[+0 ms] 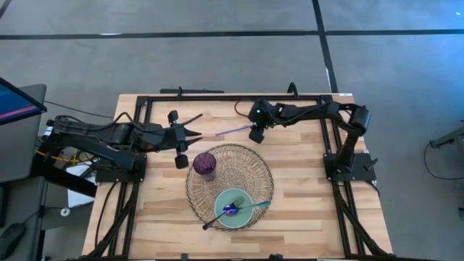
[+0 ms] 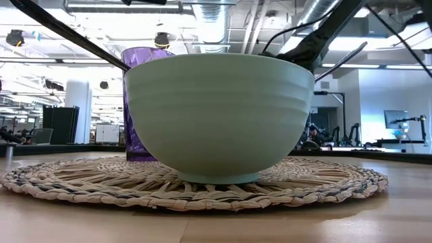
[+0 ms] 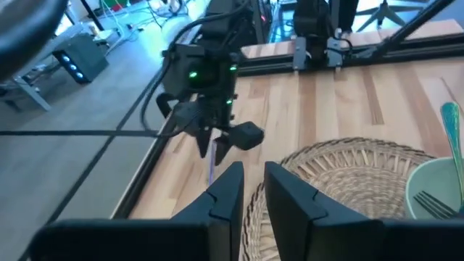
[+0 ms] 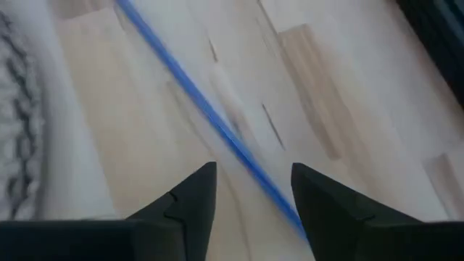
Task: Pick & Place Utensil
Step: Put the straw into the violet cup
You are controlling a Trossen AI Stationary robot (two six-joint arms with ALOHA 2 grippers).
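The right gripper (image 1: 255, 135) hangs with its fingers spread over the purple utensil (image 1: 233, 131), which lies on the table (image 1: 304, 203) behind the woven mat (image 1: 257, 163), apparently to grasp it, while the left gripper (image 1: 194, 135) waits nearby, narrowly open.

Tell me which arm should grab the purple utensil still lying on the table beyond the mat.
Right. The right gripper hangs directly over the purple utensil, and its wrist view shows open fingers straddling the handle. The left gripper sits beside the woven mat, off the utensil's other end.
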